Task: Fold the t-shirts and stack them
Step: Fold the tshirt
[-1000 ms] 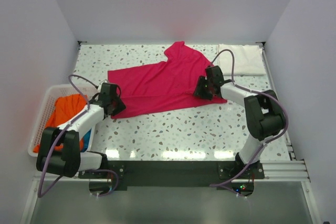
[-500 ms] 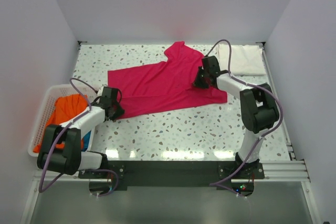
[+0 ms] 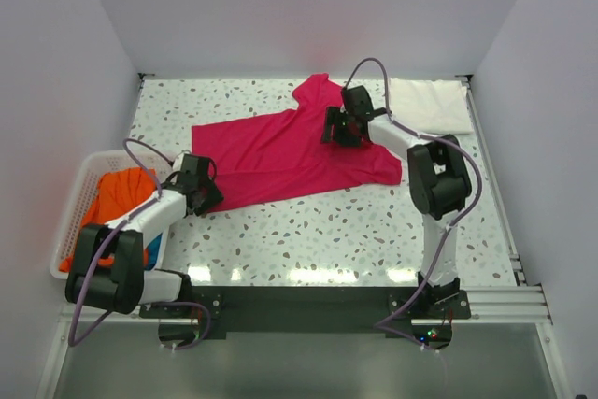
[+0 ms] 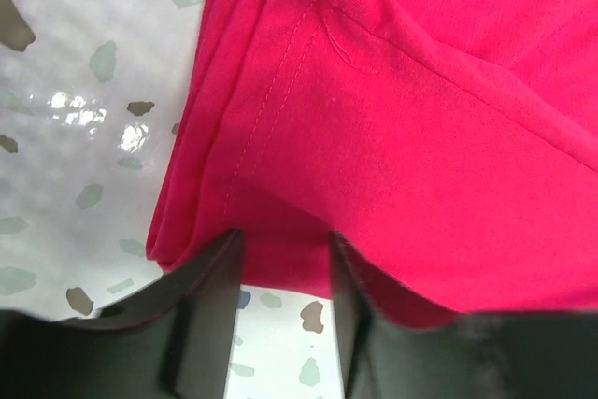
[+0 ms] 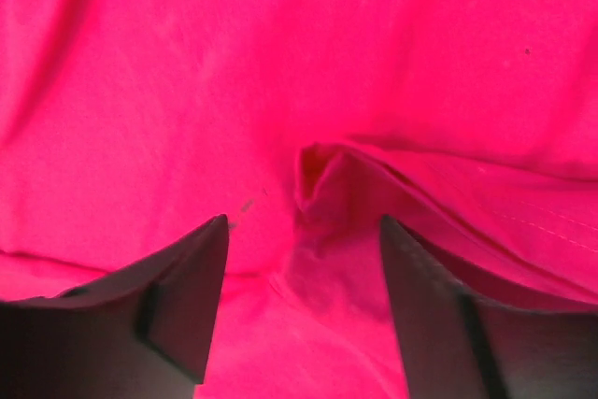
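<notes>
The magenta t-shirt (image 3: 280,151) lay spread across the middle of the worktop (image 3: 327,221), one sleeve pointing to the far edge. The left gripper (image 4: 283,249) sat low at the shirt's near-left corner, its fingers apart, with the doubled hem lying just at their tips and seemingly not pinched. The right gripper (image 5: 304,231) hovered over the shirt's far-right part, jaws spread wide above a small pucker of cloth. A white t-shirt (image 3: 430,105), folded to a rectangle, rested in the far-right corner. An orange t-shirt (image 3: 117,193) and a blue t-shirt (image 3: 152,249) filled the basket (image 3: 70,217) off the left edge.
</notes>
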You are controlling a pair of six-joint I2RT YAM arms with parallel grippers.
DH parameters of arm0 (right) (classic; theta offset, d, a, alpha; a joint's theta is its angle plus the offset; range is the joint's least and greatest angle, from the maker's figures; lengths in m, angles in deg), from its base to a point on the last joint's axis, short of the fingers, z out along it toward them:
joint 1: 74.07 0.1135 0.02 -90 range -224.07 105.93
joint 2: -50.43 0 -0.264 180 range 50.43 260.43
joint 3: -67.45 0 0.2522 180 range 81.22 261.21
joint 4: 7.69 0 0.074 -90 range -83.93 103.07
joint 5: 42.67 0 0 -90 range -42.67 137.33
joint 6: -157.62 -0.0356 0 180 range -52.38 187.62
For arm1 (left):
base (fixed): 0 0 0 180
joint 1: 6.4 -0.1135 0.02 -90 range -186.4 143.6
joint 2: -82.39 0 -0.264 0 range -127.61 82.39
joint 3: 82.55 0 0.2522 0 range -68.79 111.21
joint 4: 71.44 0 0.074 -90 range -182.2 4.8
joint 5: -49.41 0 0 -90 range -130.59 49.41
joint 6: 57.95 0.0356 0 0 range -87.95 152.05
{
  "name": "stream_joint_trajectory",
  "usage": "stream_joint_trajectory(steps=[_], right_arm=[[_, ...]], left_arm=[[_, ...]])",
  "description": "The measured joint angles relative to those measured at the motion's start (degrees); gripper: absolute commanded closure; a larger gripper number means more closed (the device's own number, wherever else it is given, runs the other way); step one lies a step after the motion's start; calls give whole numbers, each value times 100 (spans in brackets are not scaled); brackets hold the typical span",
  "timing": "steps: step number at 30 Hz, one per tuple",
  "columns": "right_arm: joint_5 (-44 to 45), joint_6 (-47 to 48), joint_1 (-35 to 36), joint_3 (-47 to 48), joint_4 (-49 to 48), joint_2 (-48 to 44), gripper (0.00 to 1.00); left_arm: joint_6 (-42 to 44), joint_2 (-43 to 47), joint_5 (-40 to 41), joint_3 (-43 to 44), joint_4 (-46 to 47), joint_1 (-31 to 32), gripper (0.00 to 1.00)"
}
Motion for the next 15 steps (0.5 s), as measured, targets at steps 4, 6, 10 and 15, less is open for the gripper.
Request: stream_joint_trajectory(steps=[4,6,10,15], right_arm=[[289,280,-4,-61,356,-251,23],[450,315,-63,-369,433,-695,25],[487,205,-522,-1547,463,-2192,28],[590,-9,-1451,-2955,291,-3668,32]], left_arm=[[-9,149,9,26,-144,20,46],[-31,273,28,83,-254,26,44],[-127,623,162,197,-511,26,44],[-212,981,358,210,-796,26,44]])
